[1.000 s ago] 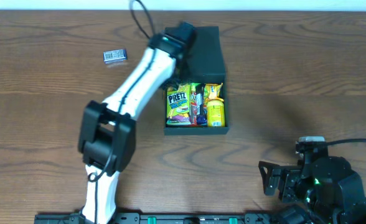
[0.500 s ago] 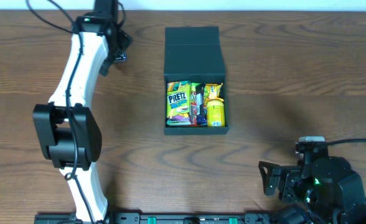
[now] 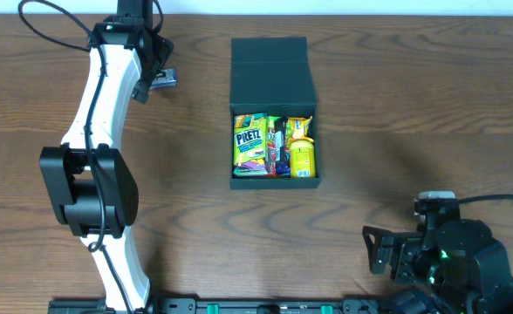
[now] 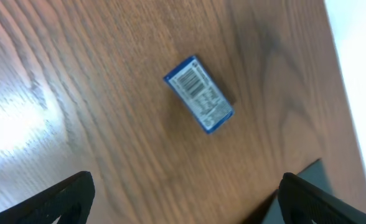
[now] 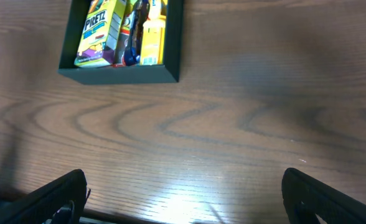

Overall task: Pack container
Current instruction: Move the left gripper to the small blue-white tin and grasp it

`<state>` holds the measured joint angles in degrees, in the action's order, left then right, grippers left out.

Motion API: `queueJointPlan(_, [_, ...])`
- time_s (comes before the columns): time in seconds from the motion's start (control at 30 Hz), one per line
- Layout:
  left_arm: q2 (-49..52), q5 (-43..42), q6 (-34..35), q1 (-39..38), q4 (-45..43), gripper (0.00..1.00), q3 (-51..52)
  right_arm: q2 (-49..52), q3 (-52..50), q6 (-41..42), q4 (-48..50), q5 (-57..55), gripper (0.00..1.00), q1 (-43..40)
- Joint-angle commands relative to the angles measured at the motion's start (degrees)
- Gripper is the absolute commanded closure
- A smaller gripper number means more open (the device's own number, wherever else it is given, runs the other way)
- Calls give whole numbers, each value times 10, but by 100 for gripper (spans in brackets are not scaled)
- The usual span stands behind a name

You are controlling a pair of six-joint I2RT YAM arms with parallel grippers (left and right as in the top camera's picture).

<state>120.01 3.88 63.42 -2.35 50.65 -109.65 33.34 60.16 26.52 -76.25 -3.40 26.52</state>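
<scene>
Left gripper [image 4: 186,198], wide open and empty above the blue packet [image 4: 199,94] beside the box [image 3: 272,65], may nudge the skewed packet aside.

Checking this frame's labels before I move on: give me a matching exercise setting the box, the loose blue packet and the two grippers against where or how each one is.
Things:
1. box
2. blue packet
3. left gripper
4. right gripper

States:
A. open, over the blue packet
B. lid folded back, snacks inside
C. open and empty, by the near edge of the table, away from the box
D. lying flat on the table, left of the box

Pairs: 1-B, 2-D, 3-A, 4-C
</scene>
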Motion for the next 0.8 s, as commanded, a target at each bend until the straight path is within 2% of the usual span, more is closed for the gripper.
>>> queueJointPlan(0.0, [0,-21,52,1,-8,4,-9,-1,5,-7,-1,-2,1,-3])
queueJointPlan(0.37, [64,-46,132,2,-42,4,-33,-1,5,-7,-1,-2,1,-3])
queueJointPlan(0.6, [170,-54,153,8,16,4,-172,-1,5,-7,-1,-2,0,-3])
queueJointPlan(0.77, [248,-110,180,33,53,3,-236,-1,5,-7,-1,-2,1,-3])
